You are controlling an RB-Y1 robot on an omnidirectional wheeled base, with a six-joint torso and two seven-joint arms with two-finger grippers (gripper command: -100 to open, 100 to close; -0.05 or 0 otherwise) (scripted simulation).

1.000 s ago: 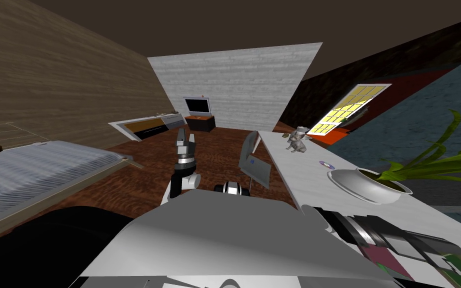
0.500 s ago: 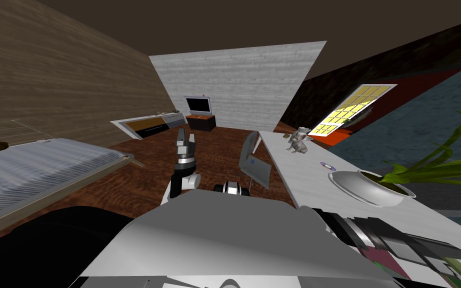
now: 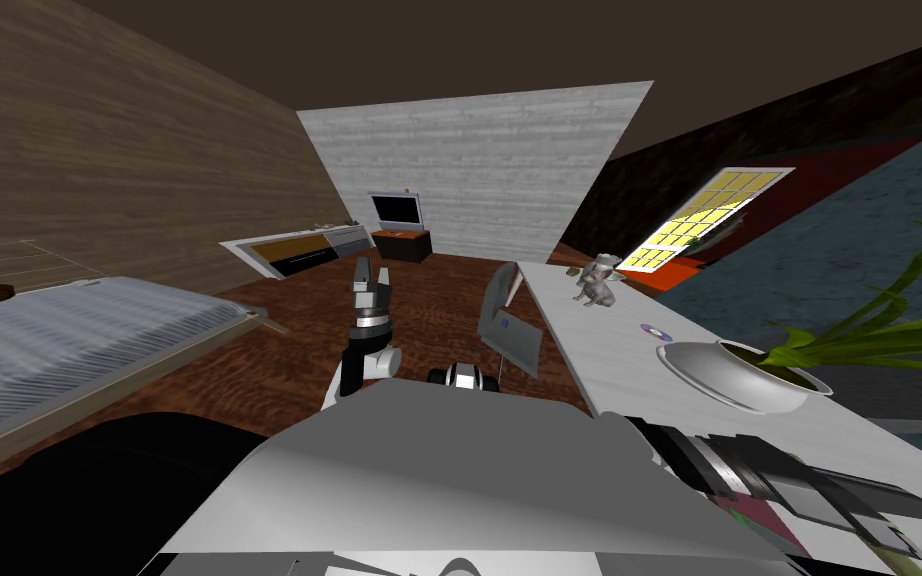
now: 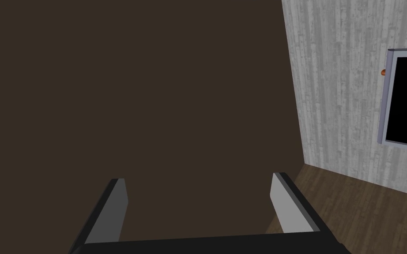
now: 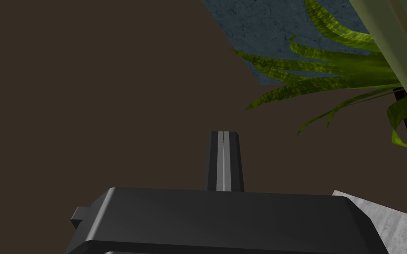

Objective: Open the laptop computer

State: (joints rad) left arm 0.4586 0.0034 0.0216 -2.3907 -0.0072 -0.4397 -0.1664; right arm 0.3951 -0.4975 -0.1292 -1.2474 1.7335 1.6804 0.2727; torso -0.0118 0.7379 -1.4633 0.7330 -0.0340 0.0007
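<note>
While the chair (image 3: 511,338) sits by the table (image 3: 599,345), left gripper (image 4: 198,178) gapes, right gripper (image 5: 223,133) closed; plant pot (image 3: 739,372) nearby.

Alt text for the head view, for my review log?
A grey chair stands at the edge of a long white table bearing a grey animal figurine, a small disc and a green plant in a white bowl. The left hand hovers open above the brown floor.

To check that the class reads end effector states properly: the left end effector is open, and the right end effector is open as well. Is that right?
Not quite. The left end effector is open, but the right end effector is shut, with nothing held in it. The right wrist view shows this.
</note>
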